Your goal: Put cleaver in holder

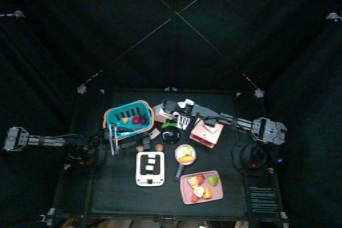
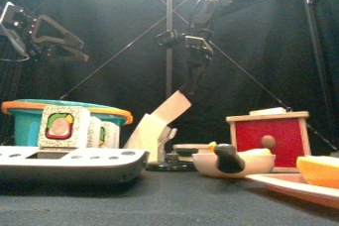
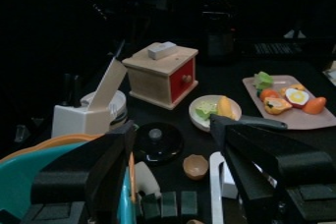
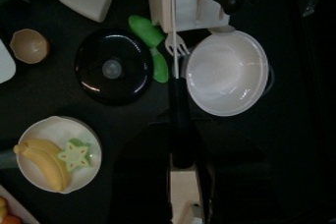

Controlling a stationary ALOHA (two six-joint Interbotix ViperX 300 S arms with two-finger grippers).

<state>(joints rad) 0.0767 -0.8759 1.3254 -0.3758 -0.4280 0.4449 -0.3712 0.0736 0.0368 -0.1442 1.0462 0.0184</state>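
Observation:
The cleaver (image 2: 172,107) has a pale blade and a black handle. It hangs tilted, with the blade's lower end at the white holder block (image 2: 149,134). My right gripper (image 2: 189,46) is shut on the handle from above, near the table's middle (image 1: 182,106). The left wrist view shows the cleaver (image 3: 106,84) leaning into the holder (image 3: 83,116). In the right wrist view the holder (image 4: 180,0) lies ahead of the jaws. My left gripper (image 3: 178,169) is open and empty, raised at the table's left (image 2: 51,40).
A teal basket (image 1: 127,117) stands back left and a wooden box with a red front (image 2: 268,141) is at the right. A white scale (image 2: 66,163), a bowl of food (image 2: 232,161), a pink plate (image 1: 201,187), a black disc (image 4: 116,67) and a white bowl (image 4: 226,67) crowd the table.

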